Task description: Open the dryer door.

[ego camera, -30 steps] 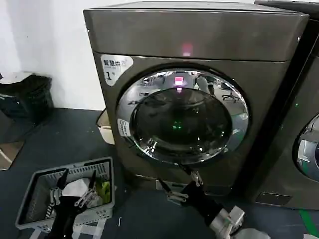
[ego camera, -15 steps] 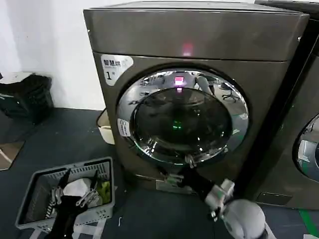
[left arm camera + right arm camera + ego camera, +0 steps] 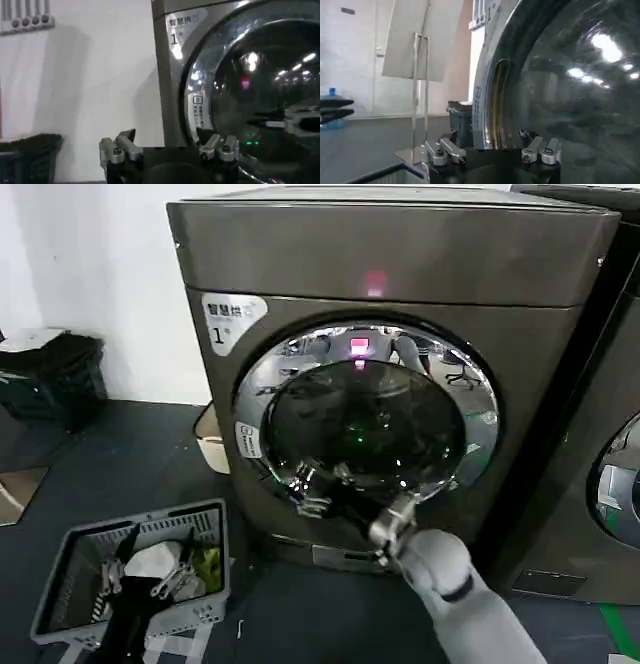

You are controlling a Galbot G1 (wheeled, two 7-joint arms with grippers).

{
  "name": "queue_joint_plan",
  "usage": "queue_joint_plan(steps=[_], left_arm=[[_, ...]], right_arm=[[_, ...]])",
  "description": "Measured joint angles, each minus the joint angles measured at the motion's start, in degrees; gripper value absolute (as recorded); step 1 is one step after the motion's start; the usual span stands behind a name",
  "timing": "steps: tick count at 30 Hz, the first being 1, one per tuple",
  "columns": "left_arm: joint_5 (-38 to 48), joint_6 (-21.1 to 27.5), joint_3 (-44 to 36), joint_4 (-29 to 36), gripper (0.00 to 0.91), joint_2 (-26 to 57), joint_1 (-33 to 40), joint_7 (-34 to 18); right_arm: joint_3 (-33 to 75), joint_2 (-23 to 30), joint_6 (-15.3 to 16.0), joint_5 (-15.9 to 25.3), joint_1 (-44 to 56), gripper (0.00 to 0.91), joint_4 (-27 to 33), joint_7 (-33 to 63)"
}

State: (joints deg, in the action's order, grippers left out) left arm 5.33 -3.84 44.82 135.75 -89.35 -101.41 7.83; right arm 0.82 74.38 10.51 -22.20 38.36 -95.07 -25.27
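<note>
The right pincer, fingers spread and released, sits at about seven o'clock on the dryer door, its tips hard to separate from chrome reflections. The door lies flat against the dryer. The left pincer, also spread, hangs low over the basket.

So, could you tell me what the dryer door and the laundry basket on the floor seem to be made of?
The dryer door looks like dark tinted glass inside a wide chrome-finished rim, mirror-bright with room reflections; whether that rim is metal or plated plastic is unclear. The laundry basket seems to be matte grey plastic, with slotted walls.
</note>
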Motion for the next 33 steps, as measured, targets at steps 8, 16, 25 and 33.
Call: queue_joint_plan(steps=[8,16,25,33], left_arm=[[0.35,0.22,1.75,-1.45,0.907,-0.06,1.55,0.75],[1.36,-1.16,2.71,-1.00,0.907,-0.47,0.82,1.47],[4.07,-1.47,4.37,-1.00,0.907,-0.52,0.86,2.54],[6.48,-1.29,6.03,-0.91,0.907,-0.37,0.75,2.71]], right_arm=[[-2.03,2.41,0.17,-0.13,-4.42,0.907,4.72,-0.23],[-3.10,3.78,0.19,-0.13,-6.53,0.907,7.25,-0.60],[-4.59,5.45,0.28,-0.11,-8.81,0.907,10.06,-1.25],[-6.09,6.86,0.36,-0.19,-10.55,0.907,13.12,-4.30]])
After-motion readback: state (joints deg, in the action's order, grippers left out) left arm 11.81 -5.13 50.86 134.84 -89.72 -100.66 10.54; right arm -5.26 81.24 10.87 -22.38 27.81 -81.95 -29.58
